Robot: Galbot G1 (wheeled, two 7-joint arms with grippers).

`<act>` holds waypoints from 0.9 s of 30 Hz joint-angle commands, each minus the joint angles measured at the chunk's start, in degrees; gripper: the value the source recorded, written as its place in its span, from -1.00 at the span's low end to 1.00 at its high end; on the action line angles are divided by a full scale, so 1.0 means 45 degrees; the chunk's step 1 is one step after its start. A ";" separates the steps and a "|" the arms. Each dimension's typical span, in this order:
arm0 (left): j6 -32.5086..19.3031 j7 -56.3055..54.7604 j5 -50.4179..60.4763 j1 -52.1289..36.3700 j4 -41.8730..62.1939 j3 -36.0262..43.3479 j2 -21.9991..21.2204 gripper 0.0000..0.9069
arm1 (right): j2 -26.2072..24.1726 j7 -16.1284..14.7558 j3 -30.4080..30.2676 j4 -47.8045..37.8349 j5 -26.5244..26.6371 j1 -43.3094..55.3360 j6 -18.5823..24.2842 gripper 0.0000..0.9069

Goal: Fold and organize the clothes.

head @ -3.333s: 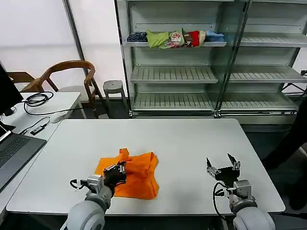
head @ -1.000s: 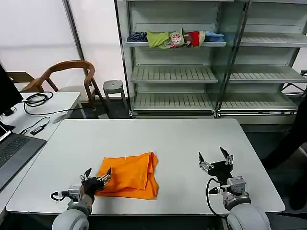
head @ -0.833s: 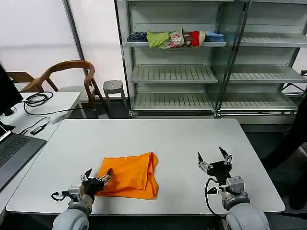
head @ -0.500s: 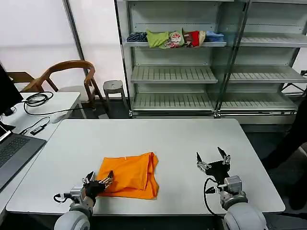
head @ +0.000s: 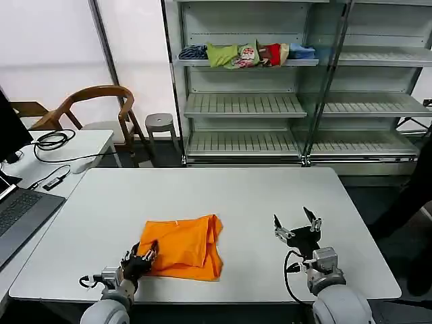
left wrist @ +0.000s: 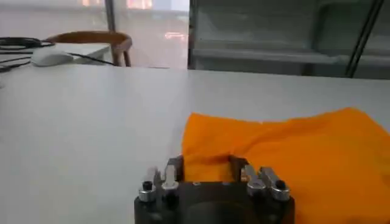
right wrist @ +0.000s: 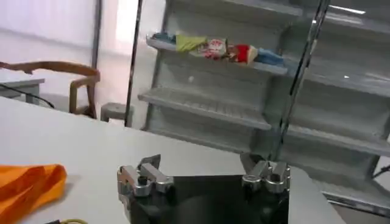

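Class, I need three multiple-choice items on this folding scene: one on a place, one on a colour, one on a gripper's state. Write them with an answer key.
1. Where does the T-shirt lie?
A. on the white table
B. on a shelf
C. on the chair

2. What colour is it?
A. green
B. orange
C. blue

3. How is the right gripper?
A. shut on the shirt
B. open, apart from the shirt
C. shut on a cable

Key: 1 A, it rests folded on the tabletop by the left gripper; 2 B, plain bright orange; 3 B, its fingers are spread above bare table.

left gripper low, right gripper spread
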 commanded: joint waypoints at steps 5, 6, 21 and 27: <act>-0.0165 0.0287 -0.0031 -0.0016 0.0100 -0.0010 -0.0008 -0.96 | 0.0051 0.0000 -0.0094 -0.0065 -0.0060 -0.0011 -0.0001 1.00; -0.0203 0.0329 -0.0029 -0.0017 0.0107 -0.0017 -0.0006 -0.96 | 0.0048 -0.0002 -0.0099 -0.0071 -0.0071 -0.0018 0.0002 1.00; 0.0207 0.1351 -0.1330 0.0044 -0.0968 -0.2940 0.1898 -0.98 | -0.0053 -0.0037 -0.0218 -0.0122 -0.0015 0.0365 0.0037 1.00; 0.0587 0.2061 -0.1771 0.0798 -0.0895 -0.5487 0.2834 -0.98 | -0.0084 -0.0072 -0.0475 -0.0257 0.0103 0.0680 0.0084 1.00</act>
